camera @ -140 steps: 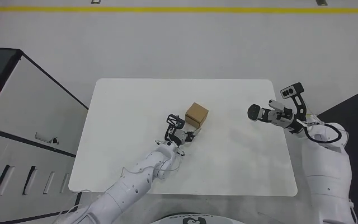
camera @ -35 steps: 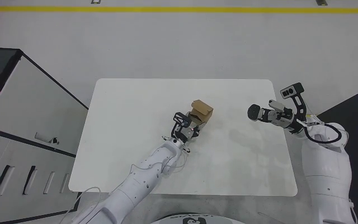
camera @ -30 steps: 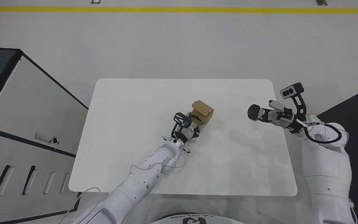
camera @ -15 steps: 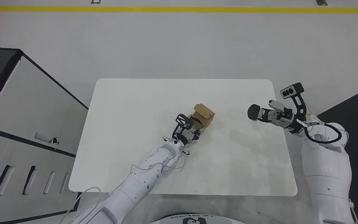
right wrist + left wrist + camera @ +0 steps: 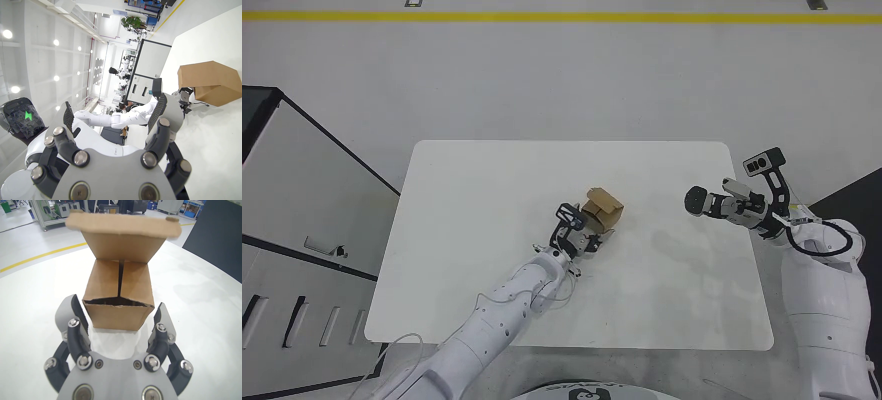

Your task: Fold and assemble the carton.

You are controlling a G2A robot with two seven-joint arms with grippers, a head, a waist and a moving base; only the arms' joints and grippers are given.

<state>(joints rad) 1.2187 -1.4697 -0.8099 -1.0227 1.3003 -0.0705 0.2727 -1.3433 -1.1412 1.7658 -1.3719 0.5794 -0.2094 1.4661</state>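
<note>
The cardboard carton [image 5: 602,208] sits on the white table [image 5: 472,190] near the middle, a bit toward the robot's right. It's half put together. In the left wrist view, two inner flaps on the carton [image 5: 118,298] are folded in with a thin dark gap between them. The lid flap stands up at the far side, its tuck edge bent over toward the camera. The near top edge looks a little ragged and not fully seated.

The left gripper [image 5: 119,315] is right up against the near side of the box with its fingers [image 5: 78,308] spread open. One sits just beside each near corner, and neither is clamping anything (whether the pads actually touch the cardboard is hard to tell). From above, the left gripper [image 5: 585,236] comes in from the robot's side of the carton.

The right gripper [image 5: 697,201] hangs over the table's right edge, well apart from the carton – fingers [image 5: 67,113] open, nothing between them. A yellow floor line [image 5: 562,16] runs beyond the table's far edge.
</note>
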